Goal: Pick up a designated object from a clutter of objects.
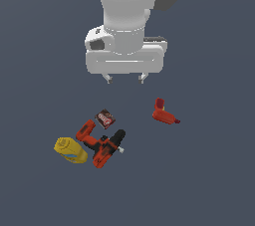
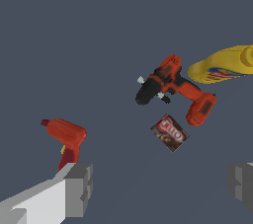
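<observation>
Grey fingers [image 2: 79, 188] of the pincer [image 1: 125, 77], spread apart and empty, are seen nearest. Below it, well apart, the box [image 1: 105, 118] lies flat. It is judged light, stiff and thin; its short edges should be pinched. A drill [image 1: 102, 145] lies just beside it, a bottle [image 1: 69, 151] beyond, a red tool [image 1: 164, 112] apart.

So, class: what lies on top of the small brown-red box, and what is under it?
Nothing lies on the small brown-red box: its red label shows fully. The open gripper hangs clear above. Its underside is hidden.
</observation>
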Robot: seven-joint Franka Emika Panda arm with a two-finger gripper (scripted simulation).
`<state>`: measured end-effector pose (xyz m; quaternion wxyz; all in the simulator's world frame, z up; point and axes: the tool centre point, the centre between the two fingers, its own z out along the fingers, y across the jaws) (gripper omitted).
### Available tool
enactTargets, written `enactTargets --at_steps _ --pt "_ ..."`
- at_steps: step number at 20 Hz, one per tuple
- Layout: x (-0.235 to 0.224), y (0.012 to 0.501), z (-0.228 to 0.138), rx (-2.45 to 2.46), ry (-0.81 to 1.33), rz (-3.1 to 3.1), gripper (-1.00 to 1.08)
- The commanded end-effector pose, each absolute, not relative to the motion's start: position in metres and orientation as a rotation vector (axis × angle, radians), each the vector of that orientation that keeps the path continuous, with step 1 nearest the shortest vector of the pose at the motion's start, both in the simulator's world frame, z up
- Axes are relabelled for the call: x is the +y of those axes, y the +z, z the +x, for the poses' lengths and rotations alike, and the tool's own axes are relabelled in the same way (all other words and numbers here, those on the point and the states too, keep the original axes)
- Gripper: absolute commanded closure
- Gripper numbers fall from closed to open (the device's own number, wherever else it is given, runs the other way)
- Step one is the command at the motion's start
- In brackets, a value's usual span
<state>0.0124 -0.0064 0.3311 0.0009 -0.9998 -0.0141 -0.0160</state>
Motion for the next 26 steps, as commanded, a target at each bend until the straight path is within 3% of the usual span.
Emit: enactTargets --at_steps 1,15,26 --pt "-0.006 0.331 0.012 -0.044 -0.05 -3.139 -0.92" --pt "0.012 0.347 0.019 -0.088 -0.119 -3.109 -0.92" --pt "-0.009 0.311 0.024 -0.213 -0.105 -3.127 -0.92"
